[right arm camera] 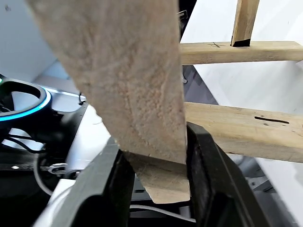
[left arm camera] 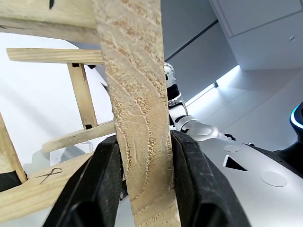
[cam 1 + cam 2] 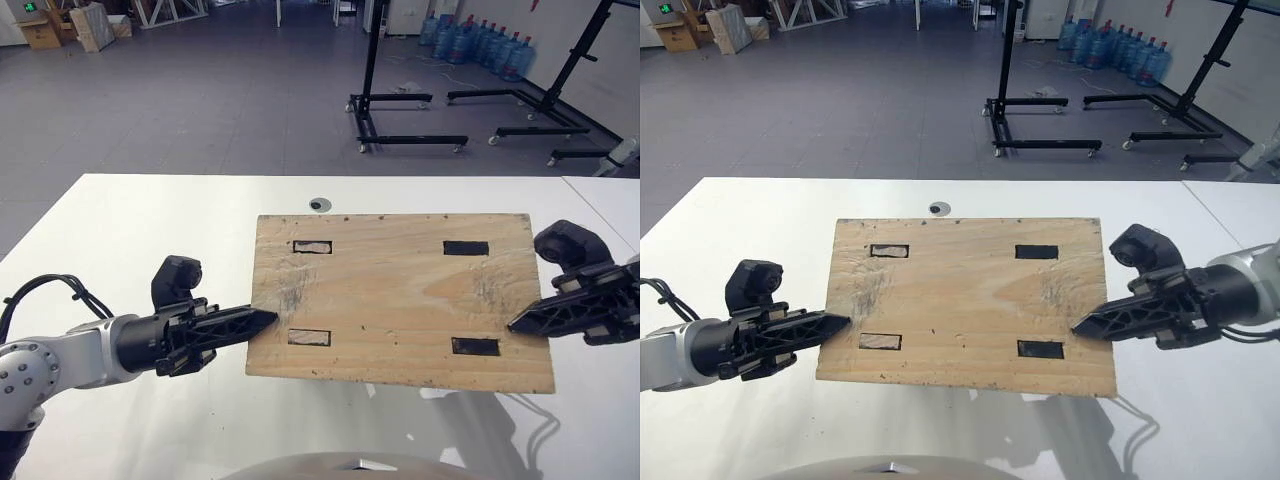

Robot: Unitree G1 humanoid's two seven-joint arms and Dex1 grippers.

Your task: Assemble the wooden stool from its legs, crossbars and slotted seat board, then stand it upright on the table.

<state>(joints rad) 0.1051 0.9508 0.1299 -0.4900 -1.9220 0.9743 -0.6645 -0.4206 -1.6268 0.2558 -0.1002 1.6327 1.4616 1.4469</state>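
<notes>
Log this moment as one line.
left claw: shut on seat board, left edge | right claw: shut on right edge | wooden frame: beneath board

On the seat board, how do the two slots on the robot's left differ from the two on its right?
The left slots show pale inside; the right slots show dark. The left slots sit by the edge that the left tool clamps; the right slots by the edge that the right tool clamps. All four are similar rectangles cut in the seat board.
</notes>
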